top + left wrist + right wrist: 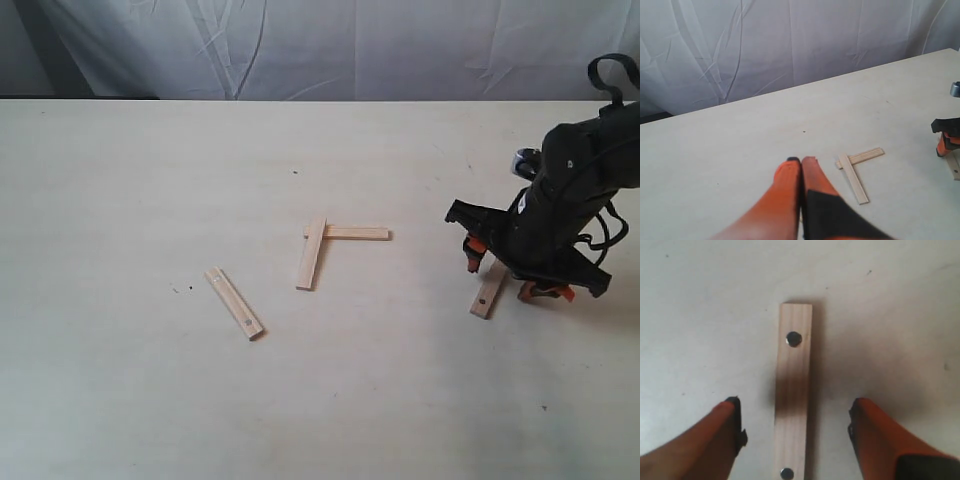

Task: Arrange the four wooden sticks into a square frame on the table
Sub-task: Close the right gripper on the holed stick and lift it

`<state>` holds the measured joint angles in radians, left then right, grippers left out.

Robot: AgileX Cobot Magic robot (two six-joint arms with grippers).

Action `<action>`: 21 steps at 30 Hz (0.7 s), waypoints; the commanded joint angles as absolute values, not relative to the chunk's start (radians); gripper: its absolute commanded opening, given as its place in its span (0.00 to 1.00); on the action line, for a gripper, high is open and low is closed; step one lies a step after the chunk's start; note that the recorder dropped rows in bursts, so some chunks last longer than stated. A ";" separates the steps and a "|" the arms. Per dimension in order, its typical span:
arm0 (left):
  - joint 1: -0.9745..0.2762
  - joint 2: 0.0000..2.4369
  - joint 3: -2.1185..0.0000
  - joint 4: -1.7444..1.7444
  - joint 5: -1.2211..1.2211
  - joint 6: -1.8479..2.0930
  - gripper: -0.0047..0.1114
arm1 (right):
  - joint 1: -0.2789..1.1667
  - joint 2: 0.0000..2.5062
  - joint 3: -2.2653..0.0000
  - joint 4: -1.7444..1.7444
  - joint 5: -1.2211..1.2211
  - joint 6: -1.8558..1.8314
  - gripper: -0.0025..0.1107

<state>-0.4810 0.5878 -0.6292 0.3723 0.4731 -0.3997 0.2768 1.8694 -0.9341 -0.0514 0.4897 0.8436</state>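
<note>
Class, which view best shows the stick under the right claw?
Right wrist view: the stick lies under the open right claw, both dots showing. Exterior: arm partly hides it. Left wrist: a sliver at edge.

No writing, label, brand, number or sign can be read in any view. The only marks are small dark dots [793, 338] near the ends of a wooden stick [793, 390] and tiny specks on the tabletop [120, 400].
</note>
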 commanded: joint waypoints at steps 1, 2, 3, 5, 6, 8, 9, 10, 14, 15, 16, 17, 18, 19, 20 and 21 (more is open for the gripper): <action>-0.480 0.583 -0.626 0.371 0.471 -0.400 0.04 | 0.280 1.883 -0.939 -0.065 0.487 0.846 0.48; -0.480 0.583 -0.626 0.371 0.471 -0.400 0.04 | 0.280 1.883 -0.939 -0.065 0.487 0.846 0.44; -0.480 0.583 -0.626 0.371 0.471 -0.400 0.04 | 0.280 1.888 -0.939 -0.065 0.490 0.846 0.38; -0.480 0.583 -0.626 0.371 0.471 -0.400 0.04 | 0.280 1.895 -0.939 -0.065 0.497 0.846 0.29; -0.480 0.583 -0.626 0.371 0.471 -0.400 0.04 | 0.280 1.899 -0.939 -0.065 0.501 0.846 0.26; -0.480 0.583 -0.626 0.371 0.469 -0.402 0.04 | 0.280 1.903 -0.939 -0.065 0.507 0.846 0.24; -0.480 0.583 -0.626 0.371 0.469 -0.402 0.04 | 0.280 1.903 -0.939 -0.070 0.507 0.846 0.24; -0.480 0.583 -0.626 0.371 0.467 -0.402 0.04 | 0.280 1.903 -0.939 -0.070 0.507 0.842 0.25; -0.480 0.583 -0.626 0.371 0.463 -0.402 0.04 | 0.280 1.901 -0.939 -0.079 0.516 0.833 0.25; -0.480 0.583 -0.626 0.371 0.457 -0.402 0.04 | 0.280 1.896 -0.940 -0.086 0.523 0.817 0.23; -0.480 0.583 -0.626 0.371 0.454 -0.402 0.04 | 0.280 1.892 -0.944 -0.095 0.535 0.801 0.19; -0.480 0.583 -0.626 0.371 0.447 -0.402 0.04 | 0.280 1.888 -0.951 -0.110 0.551 0.801 0.13; -0.480 0.583 -0.626 0.371 0.444 -0.402 0.04 | 0.280 1.883 -0.960 -0.125 0.564 0.801 0.07; -0.480 0.583 -0.626 0.371 0.440 -0.402 0.04 | 0.280 1.878 -0.969 -0.140 0.578 0.801 0.01; -0.480 0.583 -0.626 0.371 0.438 -0.402 0.04 | 0.280 1.870 -0.980 -0.147 0.590 0.798 0.02; -0.480 0.583 -0.626 0.371 0.438 -0.402 0.04 | 0.280 1.866 -0.988 -0.151 0.597 0.798 0.02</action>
<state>-0.4810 0.5878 -0.6292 0.3723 0.4562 -0.3997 0.2810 1.8845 -0.9652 -0.1163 0.5633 0.8121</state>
